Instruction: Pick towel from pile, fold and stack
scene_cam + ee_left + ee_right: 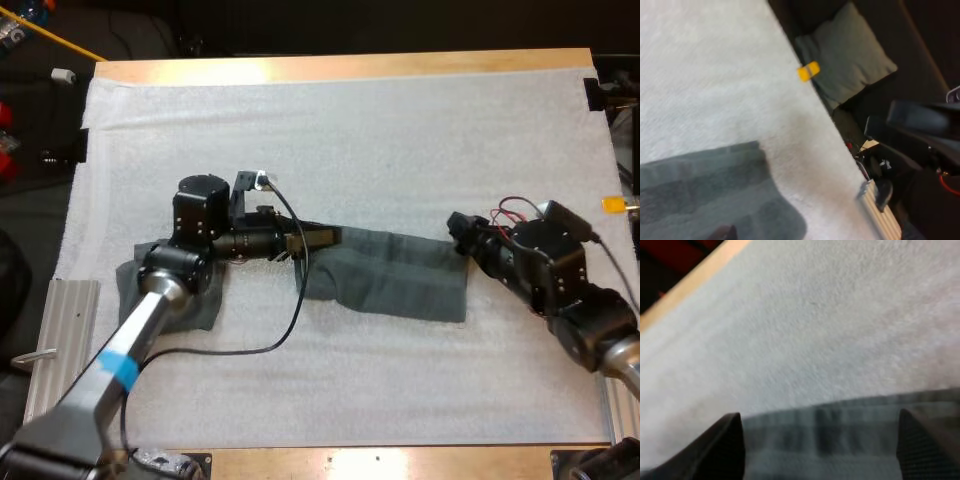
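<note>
A dark grey-green towel (400, 275) lies spread flat across the middle of the white mat. My left gripper (325, 238) points right and is above the towel's upper left corner; the left wrist view has the towel (705, 195) well below it. My right gripper (455, 225) is at the towel's upper right corner. In the right wrist view it (822, 450) is open, fingers wide apart on either side of the towel's far edge (825, 422). More dark towel cloth (195, 305) lies bunched under my left arm.
The mat (350, 130) stretches bare beyond the towel to the table's far edge. A ribbed metal block (60, 330) sits off the mat's left side, and another (880, 215) off its right side near my right arm.
</note>
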